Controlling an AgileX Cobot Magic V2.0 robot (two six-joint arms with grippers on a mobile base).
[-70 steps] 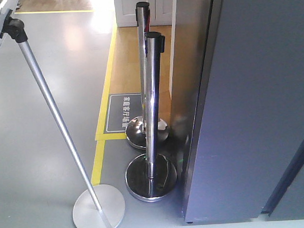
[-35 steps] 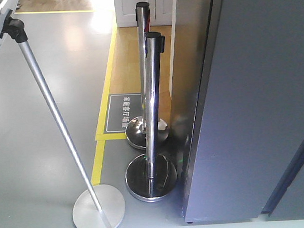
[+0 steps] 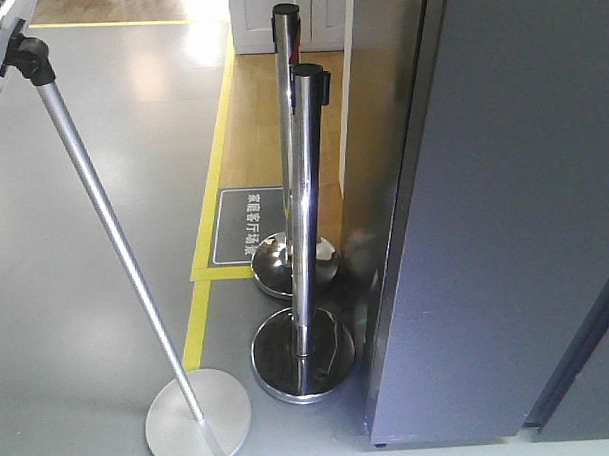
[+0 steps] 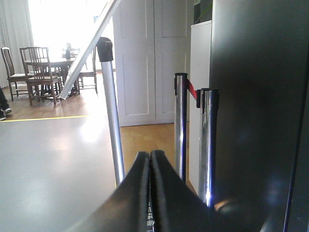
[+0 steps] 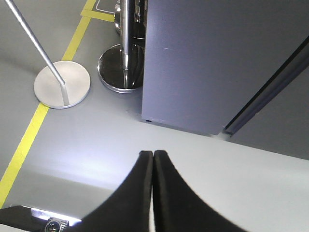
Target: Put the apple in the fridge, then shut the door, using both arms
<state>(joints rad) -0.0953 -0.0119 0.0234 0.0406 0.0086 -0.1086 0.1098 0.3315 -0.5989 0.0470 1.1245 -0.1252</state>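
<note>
**Both grippers pressed shut before the dark grey fridge**

The fridge (image 3: 504, 211) fills the right of the front view as a flat, matte dark grey slab, its door (image 3: 589, 358) showing only as a darker slanted edge at the lower right. The floor (image 3: 87, 296) is smooth glossy grey, crossed by a yellow line (image 3: 199, 312). Two polished chrome stanchions (image 3: 303, 228) with domed round bases stand just beside the fridge; a slanted brushed-silver pole (image 3: 105, 235) rises from a flat disc base.

The left wrist view shows the red belt (image 4: 191, 89) between the stanchions, white panelled doors (image 4: 140, 63) and wooden chairs (image 4: 36, 67). There the left gripper (image 4: 150, 159) has its black curved fingers touching, holding nothing. The right wrist view looks down on the right gripper (image 5: 153, 157), likewise closed and empty.

The apple appears in no view. Nothing differs from the earlier front pictures.
</note>
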